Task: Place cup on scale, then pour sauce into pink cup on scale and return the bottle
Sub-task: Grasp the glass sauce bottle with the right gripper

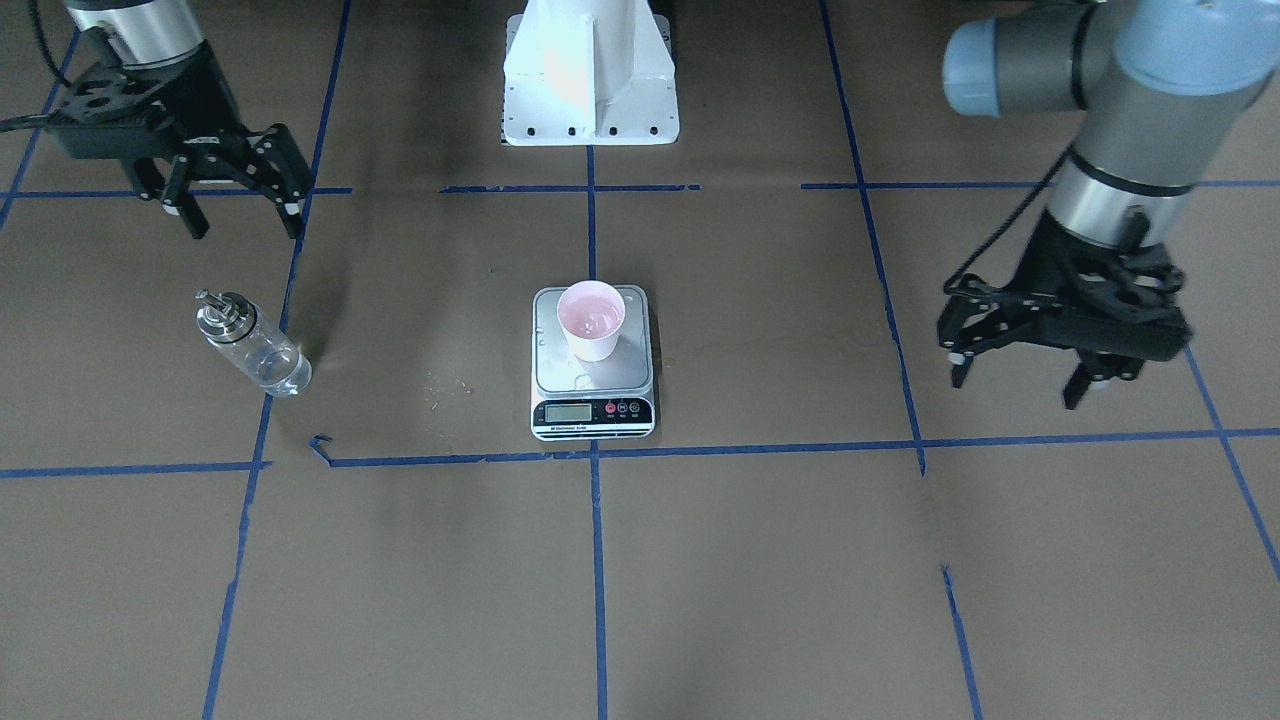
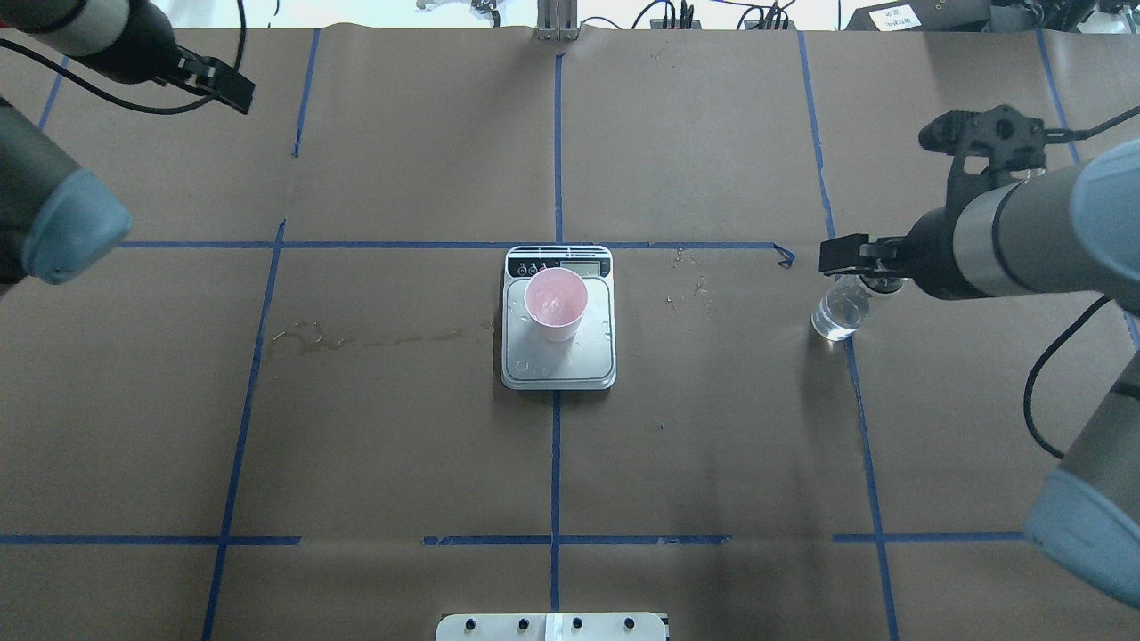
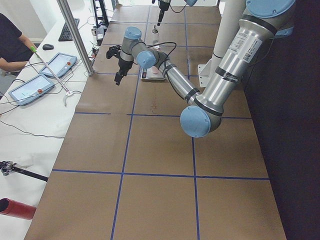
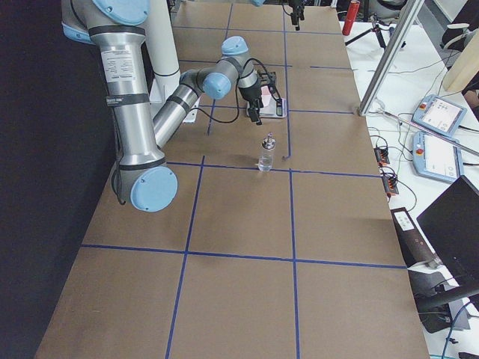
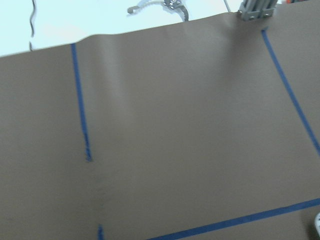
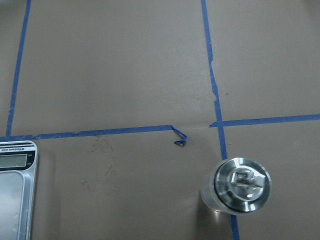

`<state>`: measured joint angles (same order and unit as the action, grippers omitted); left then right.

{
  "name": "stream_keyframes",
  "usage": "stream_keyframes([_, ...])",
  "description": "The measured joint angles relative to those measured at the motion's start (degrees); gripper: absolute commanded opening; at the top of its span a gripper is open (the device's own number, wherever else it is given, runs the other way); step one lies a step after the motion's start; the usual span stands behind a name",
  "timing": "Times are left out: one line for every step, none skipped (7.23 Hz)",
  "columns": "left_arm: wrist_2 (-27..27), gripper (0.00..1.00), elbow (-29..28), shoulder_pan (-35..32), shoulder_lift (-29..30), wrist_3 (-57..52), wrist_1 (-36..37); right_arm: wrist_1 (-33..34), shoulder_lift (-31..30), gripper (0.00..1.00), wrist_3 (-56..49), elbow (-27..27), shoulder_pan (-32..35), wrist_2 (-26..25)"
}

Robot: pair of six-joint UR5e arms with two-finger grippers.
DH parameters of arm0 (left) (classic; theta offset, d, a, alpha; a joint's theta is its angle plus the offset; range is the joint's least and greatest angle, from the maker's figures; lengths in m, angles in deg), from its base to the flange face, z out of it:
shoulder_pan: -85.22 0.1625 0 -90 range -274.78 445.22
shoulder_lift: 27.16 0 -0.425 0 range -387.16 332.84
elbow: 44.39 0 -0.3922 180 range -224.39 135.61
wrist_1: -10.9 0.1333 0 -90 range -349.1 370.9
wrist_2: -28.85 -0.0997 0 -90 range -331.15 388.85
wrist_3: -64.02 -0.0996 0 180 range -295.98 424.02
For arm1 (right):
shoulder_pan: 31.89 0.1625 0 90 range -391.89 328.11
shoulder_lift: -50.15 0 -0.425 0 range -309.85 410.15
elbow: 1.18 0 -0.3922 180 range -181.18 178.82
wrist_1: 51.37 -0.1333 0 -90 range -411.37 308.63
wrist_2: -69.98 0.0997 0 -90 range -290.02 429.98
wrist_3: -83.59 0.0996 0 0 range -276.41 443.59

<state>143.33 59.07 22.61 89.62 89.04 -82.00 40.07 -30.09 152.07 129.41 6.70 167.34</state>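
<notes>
The pale pink cup (image 1: 592, 318) stands upright on the silver scale (image 1: 590, 380) at the table's middle, and also shows in the overhead view (image 2: 556, 303) on the scale (image 2: 558, 365). The clear glass bottle (image 1: 250, 345) with its silver cap stands upright on the paper, apart from the scale. It also shows in the overhead view (image 2: 840, 312) and, cap up, in the right wrist view (image 6: 242, 185). My right gripper (image 1: 245, 215) is open and empty, raised above and behind the bottle. My left gripper (image 1: 1015, 385) is open and empty, far off at the other side.
The white robot base (image 1: 590, 80) stands behind the scale. Blue tape lines cross the brown paper. A damp stain (image 2: 356, 338) and small droplets (image 1: 450, 385) lie beside the scale. Tablets (image 3: 37, 85) lie on a side table beyond the table's edge.
</notes>
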Motion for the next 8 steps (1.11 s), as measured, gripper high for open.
stream_keyframes([2.2,1.00,-0.5,-3.0,-1.3,-5.0,0.0,-0.8,-1.0,1.00,4.1,0.4,-5.2,-6.9])
stream_keyframes([3.2,1.00,-0.7,-4.3,-1.8,-7.0,0.0,-3.3,-3.9,1.00,7.7,0.5,-9.8,-13.5])
stream_keyframes([3.5,1.00,-0.8,-4.8,-2.1,-7.8,0.0,-8.0,-8.3,1.00,10.4,0.4,-13.5,-19.7])
stream_keyframes([3.6,1.00,-0.9,-4.9,-2.1,-8.0,0.0,-12.5,-12.1,1.00,12.6,-0.5,-16.5,-26.3])
stream_keyframes([3.6,1.00,-0.9,-4.9,-2.2,-8.1,0.0,-14.9,-13.8,1.00,15.2,-2.8,-18.9,-32.9])
stream_keyframes([3.6,1.00,-1.0,-5.0,-2.2,-8.2,0.0,-15.8,-14.2,1.00,17.2,-5.5,-20.5,-38.7])
stream_keyframes([3.5,1.00,-1.1,-4.9,-2.2,-8.2,-0.2,-16.4,-14.0,1.00,18.0,-8.3,-21.4,-43.8])
stream_keyframes([3.5,1.00,-1.4,-4.9,-2.2,-8.3,-0.4,-19.1,-13.5,1.00,18.2,-12.1,-21.9,-47.9])
